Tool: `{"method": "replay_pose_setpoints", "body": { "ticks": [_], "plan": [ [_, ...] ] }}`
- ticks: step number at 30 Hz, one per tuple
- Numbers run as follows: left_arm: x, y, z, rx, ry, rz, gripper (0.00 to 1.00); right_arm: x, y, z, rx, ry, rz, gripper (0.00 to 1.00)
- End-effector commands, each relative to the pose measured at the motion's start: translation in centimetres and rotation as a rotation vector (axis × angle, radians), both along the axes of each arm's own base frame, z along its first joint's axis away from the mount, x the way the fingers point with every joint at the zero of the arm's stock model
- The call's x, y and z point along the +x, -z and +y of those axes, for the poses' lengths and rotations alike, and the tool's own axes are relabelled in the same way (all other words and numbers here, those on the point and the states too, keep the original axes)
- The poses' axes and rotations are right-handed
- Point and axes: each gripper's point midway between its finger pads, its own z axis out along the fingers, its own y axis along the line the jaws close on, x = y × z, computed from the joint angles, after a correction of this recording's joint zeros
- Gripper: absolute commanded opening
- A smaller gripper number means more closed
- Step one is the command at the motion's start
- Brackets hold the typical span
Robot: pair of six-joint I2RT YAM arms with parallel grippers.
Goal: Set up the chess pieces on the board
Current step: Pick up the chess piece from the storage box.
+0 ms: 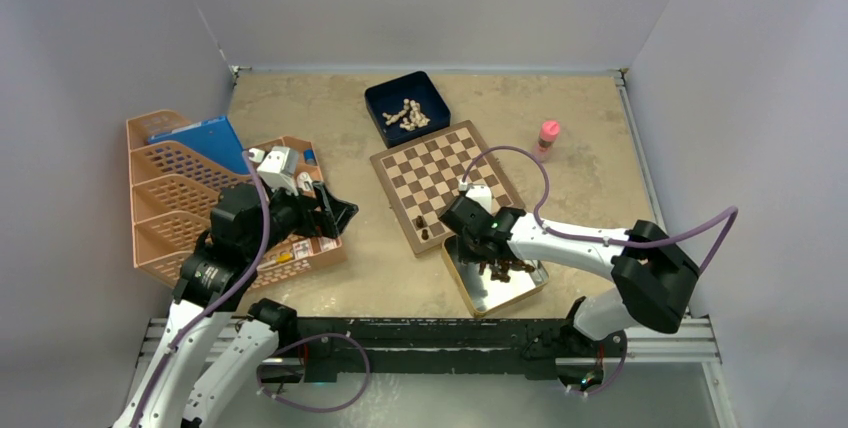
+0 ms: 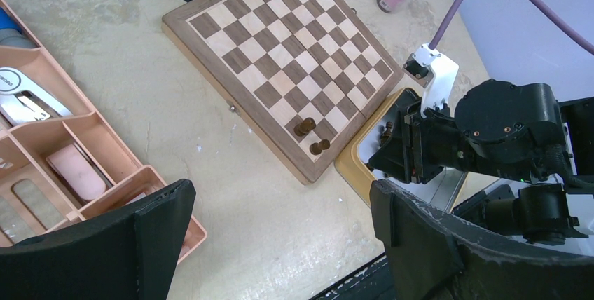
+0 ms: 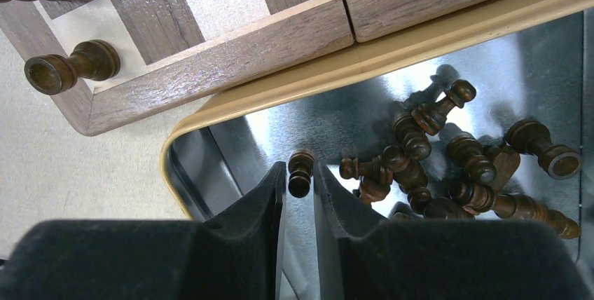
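Overhead view: the board [image 1: 445, 180] lies mid-worktop [image 1: 310, 118], turned at an angle. A dark blue box [image 1: 383, 98] holding pale chessmen sits just beside its upper-left edge. A pink-capped bottle [image 1: 548, 135] stands to the right of the board. A silver tin [image 1: 470, 288] with a tan rim rests against the board's lower edge, lower centre of frame. An orange organiser tray [image 1: 170, 203] fills the left side.

Chess pieces [image 3: 448, 167]: most lie tipped over in a loose heap on the tin's shiny floor, right of centre in the right wrist view. Two more [image 2: 305, 127] stand upright on the board, close together near its lower corner. That corner adjoins the tin.

Right fingers [image 3: 277, 188]: lowered into the tin at its left end, lower centre of the wrist frame. They sit one on each side of a single dark piece [image 3: 301, 163] that lies just left of the heap. Both pads are still closing around the piece and do not grip it yet. Cannot tell whether it is clear of the tin floor.

Left fingers [image 2: 164, 223]: spread wide, released, nothing between them. They hang above bare worktop between the tray and the board, along the bottom of the left wrist frame.
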Motion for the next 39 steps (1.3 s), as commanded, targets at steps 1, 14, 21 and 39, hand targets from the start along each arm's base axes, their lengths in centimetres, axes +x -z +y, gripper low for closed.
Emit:
{"method": "replay_pose_setpoints", "body": {
  "ticks": [1,14,21,39],
  "plan": [
    [0.4,-1.0,-0.1,-0.014,0.003,-0.043,0.97,0.2,0.0,0.0,0.0,0.015,-0.004,0.22],
    [0.4,-1.0,-0.1,-0.015,-0.001,-0.044,0.97,0.0,-0.7,-0.6,-0.026,0.016,-0.001,0.13],
    [0.5,-0.9,-0.2,-0.013,0.006,-0.041,0.97,0.5,-1.6,-0.6,-0.018,0.026,-0.028,0.13],
    [0.4,-0.9,-0.2,-0.014,0.005,-0.041,0.97,-0.4,-0.8,-0.9,-0.011,0.024,0.001,0.24]
  ]
}}
